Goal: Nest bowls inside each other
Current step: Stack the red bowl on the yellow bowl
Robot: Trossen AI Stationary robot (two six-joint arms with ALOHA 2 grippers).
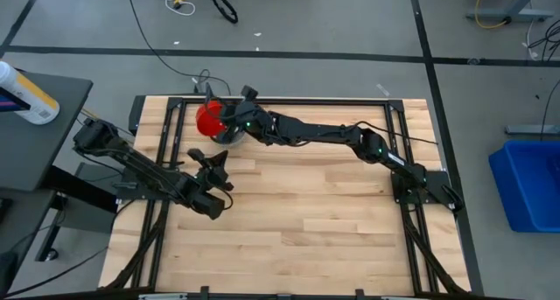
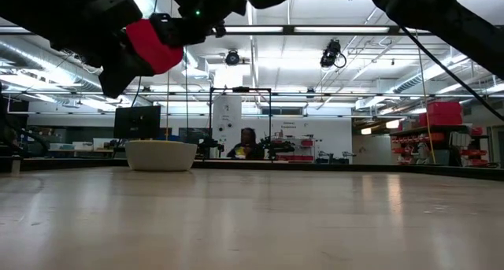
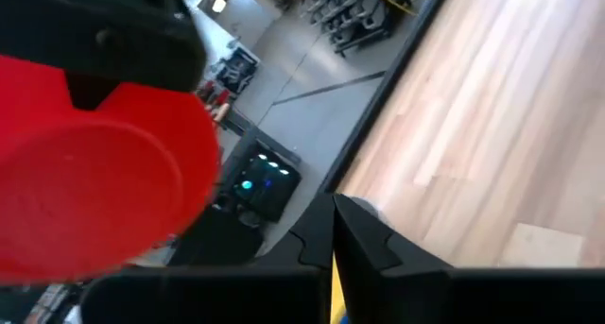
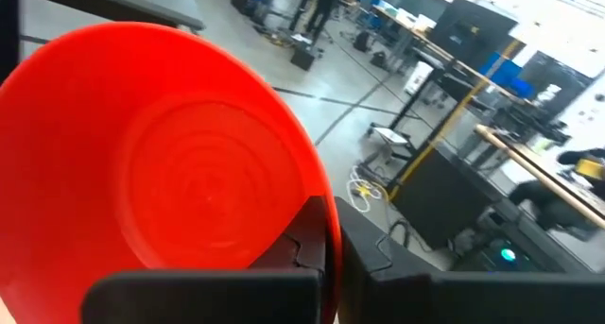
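Fingers of the right gripper (image 1: 229,118) were closed on the rim of the red bowl (image 1: 209,119), held in the air directly above the stack of bowls (image 1: 229,134) on the worktop (image 1: 332,221), while the left gripper (image 1: 213,163), shut and empty, waited near the stack.

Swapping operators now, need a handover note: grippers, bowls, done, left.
Right gripper: shut on the red bowl's rim, holding it in the air above the bowl stack at the table's far left corner.
Left gripper: shut, empty, near the table's left side.
Done: stack shows a grey outer bowl with yellow inside; other colours cannot be seen.
Left: lower red into the stack, release.
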